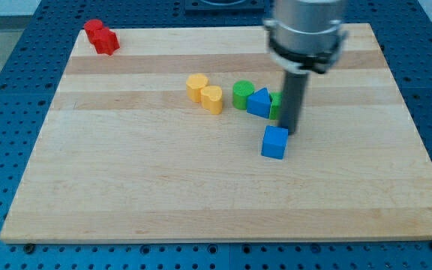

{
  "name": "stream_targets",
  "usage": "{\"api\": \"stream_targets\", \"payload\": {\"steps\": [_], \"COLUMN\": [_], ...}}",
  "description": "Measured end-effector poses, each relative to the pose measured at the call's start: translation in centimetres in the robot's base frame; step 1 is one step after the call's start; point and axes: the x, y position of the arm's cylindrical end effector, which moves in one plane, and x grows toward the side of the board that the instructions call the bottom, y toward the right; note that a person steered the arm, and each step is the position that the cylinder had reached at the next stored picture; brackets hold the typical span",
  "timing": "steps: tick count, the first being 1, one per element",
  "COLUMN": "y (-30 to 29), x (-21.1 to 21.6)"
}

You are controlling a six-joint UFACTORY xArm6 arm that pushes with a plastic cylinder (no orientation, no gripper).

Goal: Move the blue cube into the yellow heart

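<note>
Blue cube (274,142) — lying just below and left of my tip (290,132), which touches or nearly touches its upper right corner; the rod has no jaws and holds nothing. Yellow heart (211,99) sits well apart toward the view's upper left. Surface — a pale wooden board (126,187) on a blue perforated table (6,52).

No text, label, brand, number or sign can be read anywhere in the camera view. The desk (126,187) shows plain wood grain, and the blocks on it have bare coloured faces with no marks. The grey arm housing (306,26) at the top of the frame carries no lettering that can be made out.
</note>
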Motion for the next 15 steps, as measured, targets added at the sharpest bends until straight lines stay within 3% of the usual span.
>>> {"api": "stream_targets", "payload": {"steps": [1, 2, 7, 13, 14, 15], "y": [3.9, 0.8, -9.4, -10.3, -9.9, -14.1], "x": [3.2, 4.5, 2.5, -0.7, 0.8, 3.1]}}
